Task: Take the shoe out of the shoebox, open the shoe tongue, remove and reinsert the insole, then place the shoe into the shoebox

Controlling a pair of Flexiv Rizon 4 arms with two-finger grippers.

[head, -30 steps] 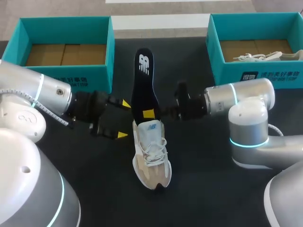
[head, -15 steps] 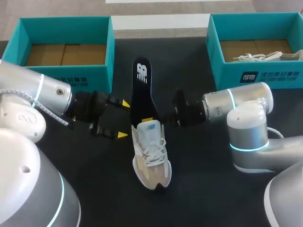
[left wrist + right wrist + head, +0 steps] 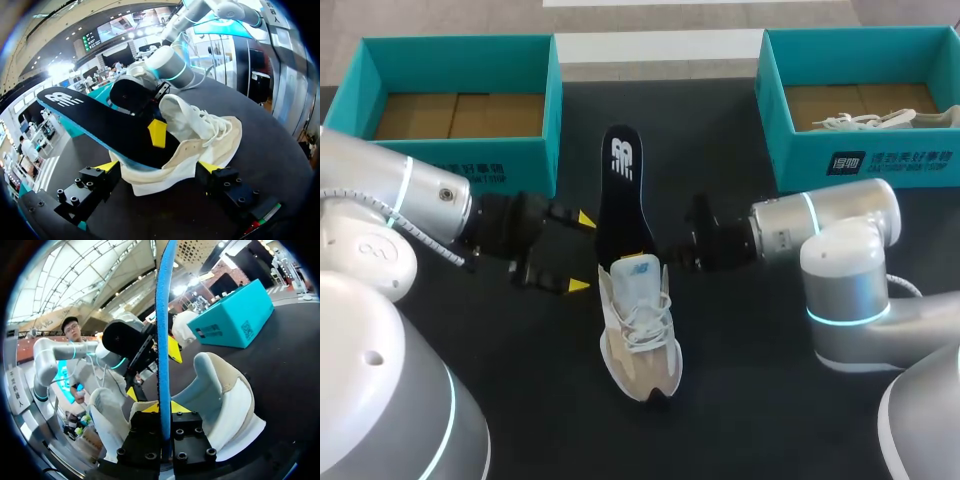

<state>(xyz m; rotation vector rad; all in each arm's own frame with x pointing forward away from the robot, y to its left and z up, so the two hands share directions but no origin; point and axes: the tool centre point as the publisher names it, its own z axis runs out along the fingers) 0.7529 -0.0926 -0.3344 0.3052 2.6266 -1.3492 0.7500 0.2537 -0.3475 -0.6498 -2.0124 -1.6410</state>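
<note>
Insole (image 3: pixel 623 185) sits lower in shoe (image 3: pixel 640 330) on bench (image 3: pixel 740 400) than a second ago, pinched by right jaws. Left jaws wide beside shoe. Right shoebox (image 3: pixel 860 160) holds second shoe (image 3: pixel 865 120); left shoebox (image 3: pixel 520 165) shows cardboard.

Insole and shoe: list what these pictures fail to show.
- Insole, lower end: down inside the shoe, hidden by its collar in the head and left wrist views.
- Insole's faces, right wrist view: seen edge-on, so only the blue edge shows in the right gripper.
- Right gripper's fingertips, head view: mostly hidden by the insole.
- Second shoe in the right box: cut off by the head view's edge.
</note>
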